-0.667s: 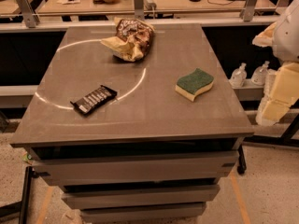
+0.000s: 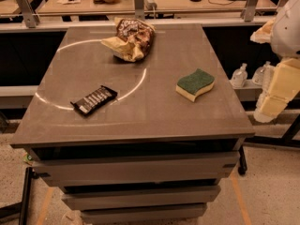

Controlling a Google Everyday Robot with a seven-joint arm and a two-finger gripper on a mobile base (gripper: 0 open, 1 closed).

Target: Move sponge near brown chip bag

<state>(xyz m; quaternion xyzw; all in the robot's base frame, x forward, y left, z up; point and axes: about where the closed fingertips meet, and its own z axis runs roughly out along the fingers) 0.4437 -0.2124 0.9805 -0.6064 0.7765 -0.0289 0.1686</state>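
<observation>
Behind our grey bench [image 2: 140, 125] run wooden desks strewn with small clutter. On the bench we see the sponge [image 2: 195, 84] lying green side up toward the right edge. It is well apart from the brown chip bag [image 2: 131, 39], which sits crumpled near the far edge. A black candy bar wrapper [image 2: 93, 100] lies at the front left, on a pale arc marked across the top. Our claw [image 2: 274, 95] hangs beyond the bench's right edge, apart from the sponge; it is spread wide open.
</observation>
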